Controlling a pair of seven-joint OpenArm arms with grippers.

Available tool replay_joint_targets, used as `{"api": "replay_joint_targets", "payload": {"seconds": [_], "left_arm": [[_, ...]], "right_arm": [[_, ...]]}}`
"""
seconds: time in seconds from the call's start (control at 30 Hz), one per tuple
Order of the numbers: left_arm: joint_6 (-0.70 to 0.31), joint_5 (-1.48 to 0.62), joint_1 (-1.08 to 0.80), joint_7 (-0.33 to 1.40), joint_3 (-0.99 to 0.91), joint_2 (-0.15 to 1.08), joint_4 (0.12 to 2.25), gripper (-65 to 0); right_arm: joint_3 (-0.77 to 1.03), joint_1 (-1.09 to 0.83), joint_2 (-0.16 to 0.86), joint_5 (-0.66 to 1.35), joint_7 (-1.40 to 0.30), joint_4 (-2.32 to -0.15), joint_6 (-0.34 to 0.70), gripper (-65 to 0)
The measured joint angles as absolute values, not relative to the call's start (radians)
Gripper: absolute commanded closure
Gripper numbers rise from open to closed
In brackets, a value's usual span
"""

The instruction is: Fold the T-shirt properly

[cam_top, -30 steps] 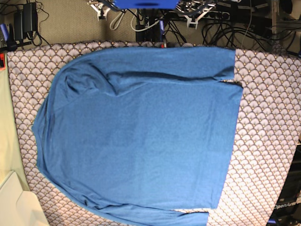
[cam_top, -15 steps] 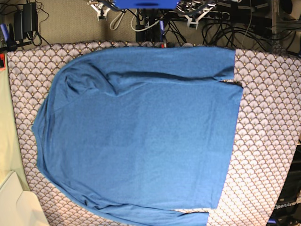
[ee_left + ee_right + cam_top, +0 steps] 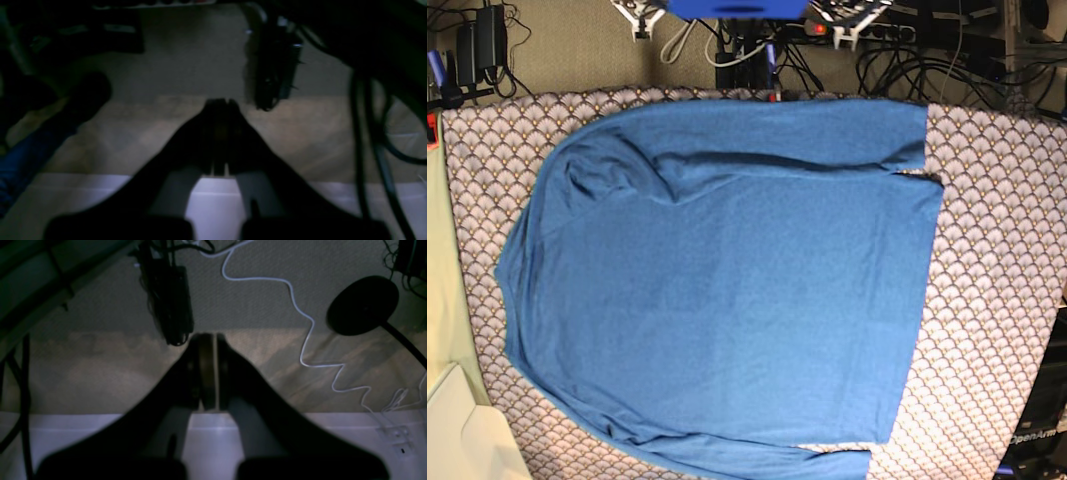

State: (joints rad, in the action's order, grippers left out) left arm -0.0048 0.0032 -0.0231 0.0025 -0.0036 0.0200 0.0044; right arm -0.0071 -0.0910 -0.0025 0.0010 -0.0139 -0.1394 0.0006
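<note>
A large plain medium-blue knit T-shirt with long sleeves (image 3: 727,290) lies spread flat across a table covered in a cloth patterned with pale scalloped fans (image 3: 997,300), seen from above in the base view. The shirt's hem runs down the right side of that view, its shoulders and neckline curve toward the left, and one sleeve is folded along the upper edge of the body, leaving a long dark crease. A second sleeve lies along the bottom edge, partly cut off by the frame. Neither arm reaches over the garment.

In the dim left wrist view, the black left gripper (image 3: 221,103) hangs above a carpeted floor (image 3: 186,60) with its jaws pressed together, holding nothing. The right wrist view shows the black right gripper (image 3: 207,338) likewise closed and empty, its fingertips meeting over the same kind of floor, where a thin white cable (image 3: 300,323) snakes past a round black base on a stalk (image 3: 363,305). Tangled dark cables (image 3: 927,50) crowd the floor beyond the table's far edge.
</note>
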Motion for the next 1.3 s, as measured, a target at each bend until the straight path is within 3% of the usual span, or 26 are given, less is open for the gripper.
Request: {"api": "replay_joint_targets", "payload": {"seconds": [0.8,1.1,1.3], "left_arm": [[-0.011,0.002,-0.002,0.003,-0.005,0.047,0.013,-0.3],[-0.014,-0.001,-0.189,0.010,-0.005,0.033,0.290,-0.3],[-0.011,0.001,-0.276,0.018,-0.005,0.064,0.413,-0.3]], "right_arm": [[-0.009,-0.056,0.014,0.001,-0.057,-0.144,0.004,0.0],[-0.120,-0.099,0.023,0.000,0.013,-0.155,0.004,0.0],[-0.123,-0.286,0.052,-0.001,0.006,-0.419,0.004,0.0]]}}
